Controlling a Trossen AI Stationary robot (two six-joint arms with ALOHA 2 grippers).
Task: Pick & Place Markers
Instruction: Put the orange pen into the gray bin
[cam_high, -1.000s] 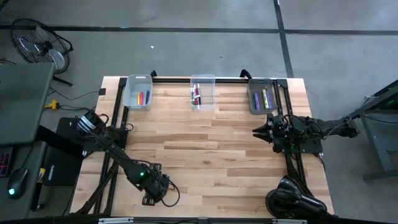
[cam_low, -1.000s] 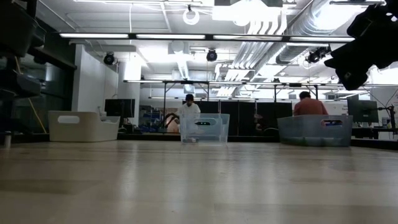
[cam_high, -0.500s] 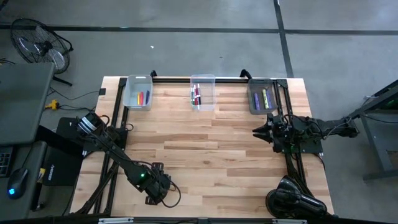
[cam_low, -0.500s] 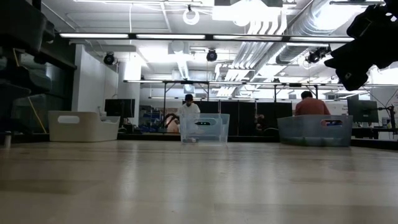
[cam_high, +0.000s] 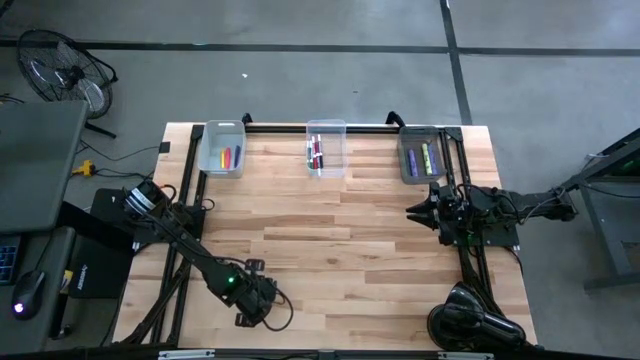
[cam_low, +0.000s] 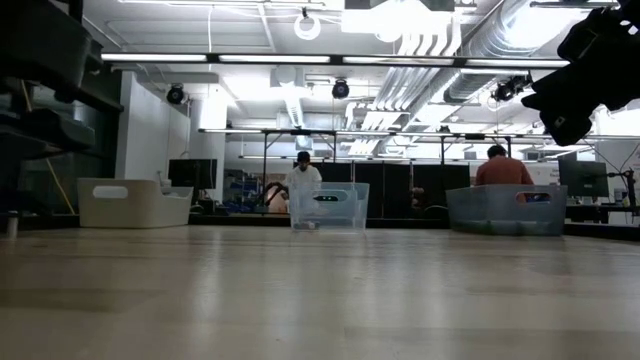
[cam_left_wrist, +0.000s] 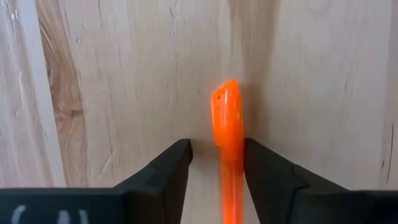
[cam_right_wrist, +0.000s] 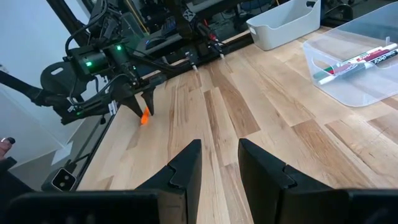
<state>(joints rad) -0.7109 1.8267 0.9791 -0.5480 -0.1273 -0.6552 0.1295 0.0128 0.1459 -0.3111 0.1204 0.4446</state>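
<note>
An orange marker (cam_left_wrist: 227, 118) lies flat on the wooden table (cam_high: 330, 240) near its near-left corner. My left gripper (cam_left_wrist: 217, 144) points down over it, open, one finger on each side and the fingers lying along the marker. A gap shows between one finger and the marker, while the other finger (cam_left_wrist: 261, 168) stands right against it. From the right wrist view the marker (cam_right_wrist: 144, 116) shows under the left gripper (cam_right_wrist: 138, 102). My right gripper (cam_right_wrist: 221, 155) waits raised at the table's right side, level and open, holding nothing. My left gripper stands astride the orange marker from above. One finger (cam_left_wrist: 258, 165) is right beside the marker's side (cam_left_wrist: 237, 155); whether it touches, I cannot tell. The other finger stands clear of it. The marker lies flat on the table.
Three bins stand along the far edge: the left bin (cam_high: 222, 150) with orange, yellow and red markers, the middle bin (cam_high: 326, 148) with red and dark ones, the right bin (cam_high: 424, 155) with purple and green ones. Bare wood lies between them and the arms.
</note>
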